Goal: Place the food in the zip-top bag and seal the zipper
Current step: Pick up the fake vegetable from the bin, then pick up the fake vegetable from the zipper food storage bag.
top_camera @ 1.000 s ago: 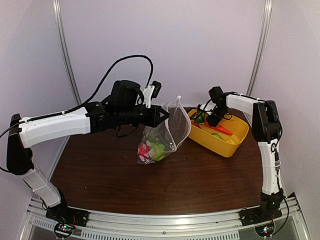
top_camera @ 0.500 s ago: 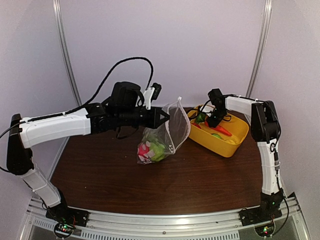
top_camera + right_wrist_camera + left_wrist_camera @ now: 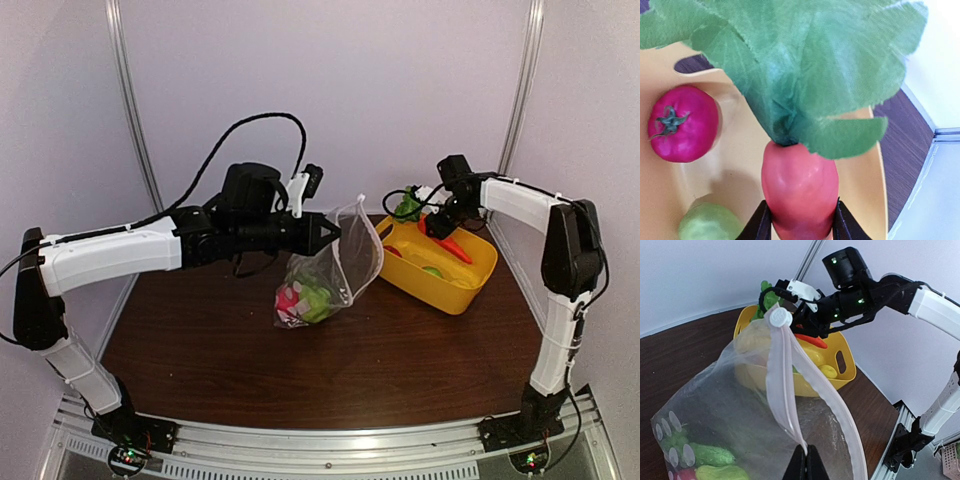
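Two pincers: the left pincer (image 3: 806,466) is pressed together on the zipper (image 3: 781,385). The right pincer (image 3: 800,222) pinches the carrot (image 3: 799,190) by its orange body, a finger (image 3: 758,226) on each side.
Changed: the right pincer has risen from low in the basket (image 3: 462,290) and now holds the carrot above it, with the arm's elbow swung out to the right. The left pincer and the bag (image 3: 335,268) are as before.
Carrot: in the top view the green top points toward the bag and the orange tip slants down over the basket.
Bag: hangs from the left pincer with its mouth toward the basket and its bottom down on the table (image 3: 250,360), just left of the basket.
Food: pink and green food (image 3: 303,298) lies in the bag's bottom. A pink tomato (image 3: 682,122) and a green piece (image 3: 707,224) lie in the basket under the carrot.
Hard to see: the right wrist view cuts both fingers off at its lower edge, and leaves fill its upper half. Only the tips of the left pincer show.
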